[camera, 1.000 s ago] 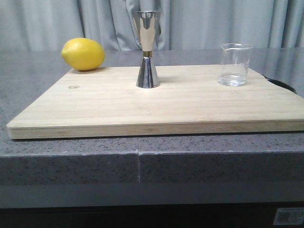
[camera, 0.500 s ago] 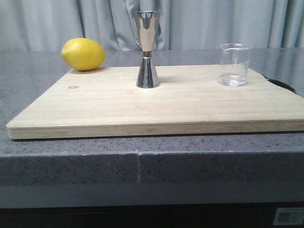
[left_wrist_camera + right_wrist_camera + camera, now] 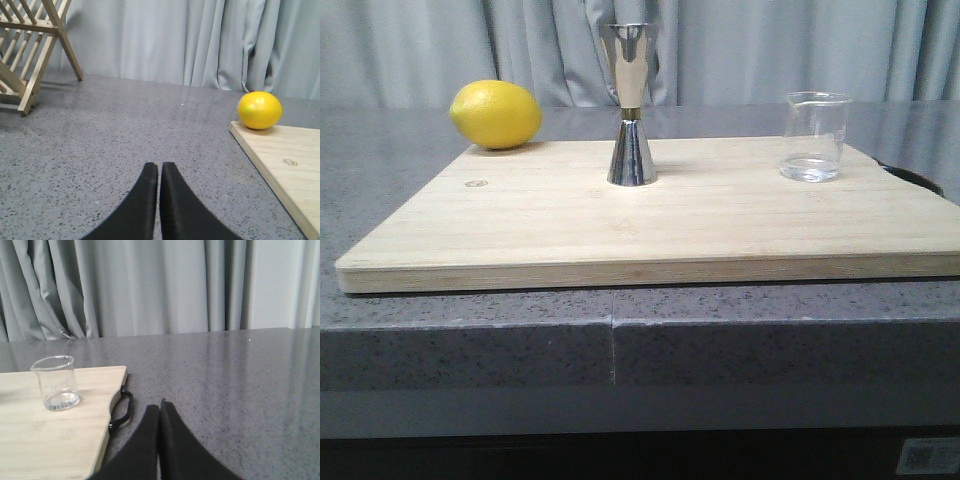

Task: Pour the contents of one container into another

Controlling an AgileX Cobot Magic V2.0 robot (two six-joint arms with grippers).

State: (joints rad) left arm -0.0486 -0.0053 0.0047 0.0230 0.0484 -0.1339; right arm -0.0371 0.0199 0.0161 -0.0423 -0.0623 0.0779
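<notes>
Beaker (image 3: 814, 137) near board (image 3: 650, 225) right edge | jigger (image 3: 631, 105) well apart | both hands closed, empty

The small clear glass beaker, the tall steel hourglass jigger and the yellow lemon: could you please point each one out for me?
Small clear glass beaker (image 3: 814, 138), front view, middle of its glass wall.
Tall steel hourglass jigger (image 3: 631, 158), front view, on its lower cone.
Yellow lemon (image 3: 259, 110), left wrist view, centre of its rind.

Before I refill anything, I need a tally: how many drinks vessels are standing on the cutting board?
2. The steel jigger stands upright mid-board near the far edge; the glass beaker stands apart from it at the board's right end.
</notes>
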